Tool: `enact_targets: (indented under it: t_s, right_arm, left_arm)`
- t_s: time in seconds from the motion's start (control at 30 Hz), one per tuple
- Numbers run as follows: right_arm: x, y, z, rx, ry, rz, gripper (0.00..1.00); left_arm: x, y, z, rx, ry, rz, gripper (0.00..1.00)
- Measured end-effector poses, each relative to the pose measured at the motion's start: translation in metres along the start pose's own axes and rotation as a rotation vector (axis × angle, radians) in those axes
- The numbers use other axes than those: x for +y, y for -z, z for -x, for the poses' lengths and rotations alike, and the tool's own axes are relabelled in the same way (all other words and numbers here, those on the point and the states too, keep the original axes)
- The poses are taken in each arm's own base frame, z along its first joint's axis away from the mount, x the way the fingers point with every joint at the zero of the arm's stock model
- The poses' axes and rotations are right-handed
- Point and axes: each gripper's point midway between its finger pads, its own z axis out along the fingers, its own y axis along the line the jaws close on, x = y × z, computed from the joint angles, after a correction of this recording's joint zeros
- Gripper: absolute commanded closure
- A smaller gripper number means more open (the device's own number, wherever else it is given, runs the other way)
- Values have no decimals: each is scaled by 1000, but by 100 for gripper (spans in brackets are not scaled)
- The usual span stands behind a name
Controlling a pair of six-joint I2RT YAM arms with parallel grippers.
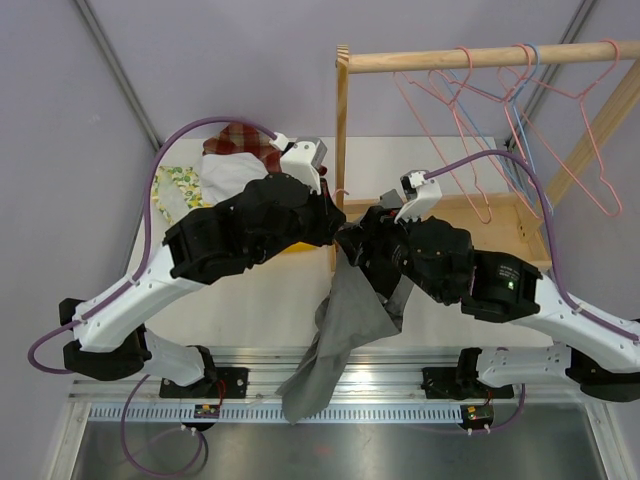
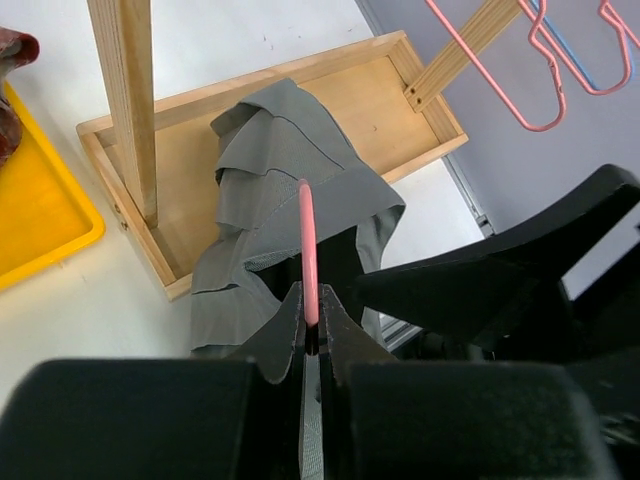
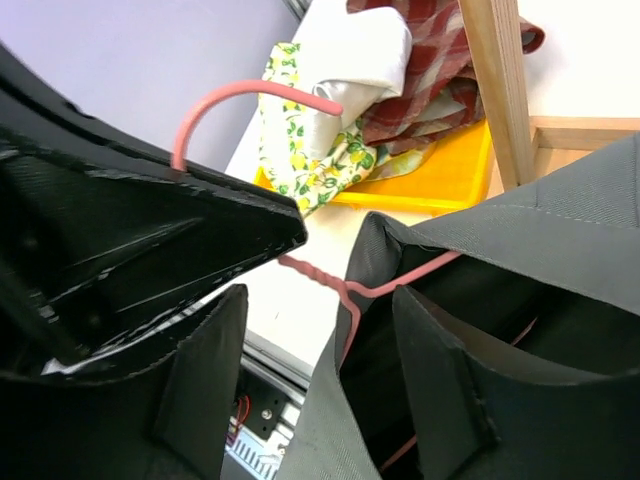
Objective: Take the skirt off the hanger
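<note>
left tool (image 2: 312, 318) clenched on pink hanger (image 2: 305, 230); right tool (image 3: 318, 330) spread around grey skirt (image 3: 560, 230)

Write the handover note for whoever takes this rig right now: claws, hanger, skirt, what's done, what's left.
Left claw: shut on the hook of the pink hanger, holding it up.
Right claw: open, jaws apart at the top edge of the skirt, no grip yet.
Skirt: grey, on the hanger, hanging limp.
Done: hanger is off the rail and in hand.
Left: close the right claw on the skirt, pull it off the hanger, set it down.
</note>
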Motion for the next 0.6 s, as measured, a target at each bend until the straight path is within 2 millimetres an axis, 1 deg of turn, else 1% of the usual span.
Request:
enact_targets:
  t_s: [0.07, 0.17, 0.23, 0.27, 0.3, 0.37, 0.6]
  right_arm:
    - [-1, -4, -3, 6, 1, -14, 46]
    - [-6, -6, -7, 11, 1, -42, 57]
    - [-9, -6, -7, 8, 1, -57, 59]
    - [-11, -6, -7, 7, 2, -65, 64]
    - [-12, -6, -8, 7, 4, -73, 66]
    - [-13, -6, -8, 7, 0, -80, 68]
    - [-17, -9, -11, 8, 10, -107, 66]
  left_arm:
    - [-2, 1, 1, -4, 3, -6, 100]
    - [-5, 2, 5, -14, 12, -16, 100]
    - [-6, 3, 7, -20, 17, -22, 100]
    - [-7, 3, 8, -24, 20, -24, 100]
    - [-8, 3, 9, -27, 21, -26, 100]
    - [-8, 3, 10, -31, 24, -29, 100]
    - [-11, 2, 12, -39, 28, -37, 100]
